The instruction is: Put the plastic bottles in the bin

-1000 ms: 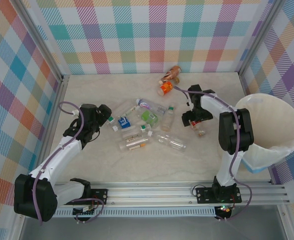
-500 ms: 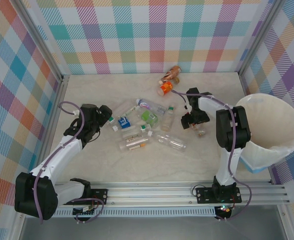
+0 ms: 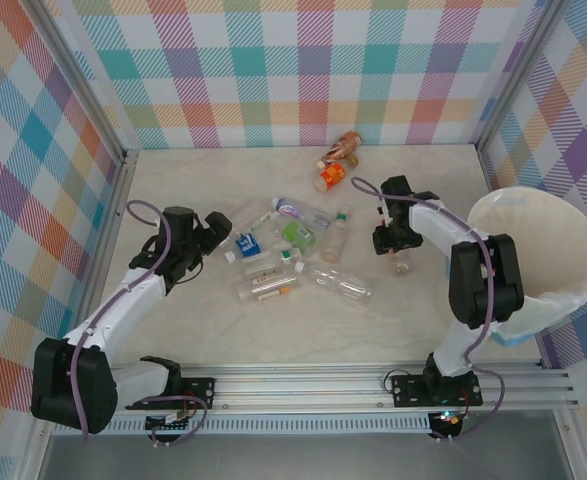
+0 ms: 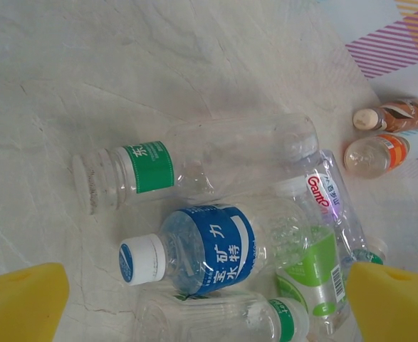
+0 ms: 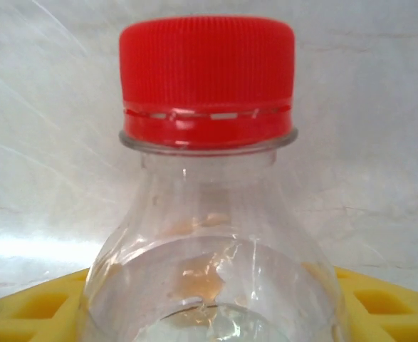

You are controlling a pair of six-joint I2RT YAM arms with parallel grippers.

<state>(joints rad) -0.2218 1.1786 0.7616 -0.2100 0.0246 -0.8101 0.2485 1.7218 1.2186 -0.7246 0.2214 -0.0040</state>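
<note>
Yellow pads (image 5: 30,310) of the right gripper (image 3: 391,240) flank the shoulders of a red-capped bottle (image 5: 207,178), located toward the right edge of the surface (image 3: 203,320), cap pointing away from the wrist. The body sits between the jaws so that closing would load its widest part; whether the pads already press it cannot be told. The bin (image 3: 563,250) stands at the right edge, near this gripper, so this arm is judged the one to carry that bottle over the rim. The left gripper (image 3: 213,230) is spread wide, low over the left side of the bottle cluster (image 3: 293,255) at mid-surface. Its jaws straddle a blue-label bottle (image 4: 209,253) lying just beside a green-label bottle (image 4: 194,164); the wide opening gives clearance from the neighbours. An orange bottle (image 3: 331,176) and a brown bottle (image 3: 348,146) lie together near the far edge. Most bottles lie on the surface, so the task is judged far from done.
</note>
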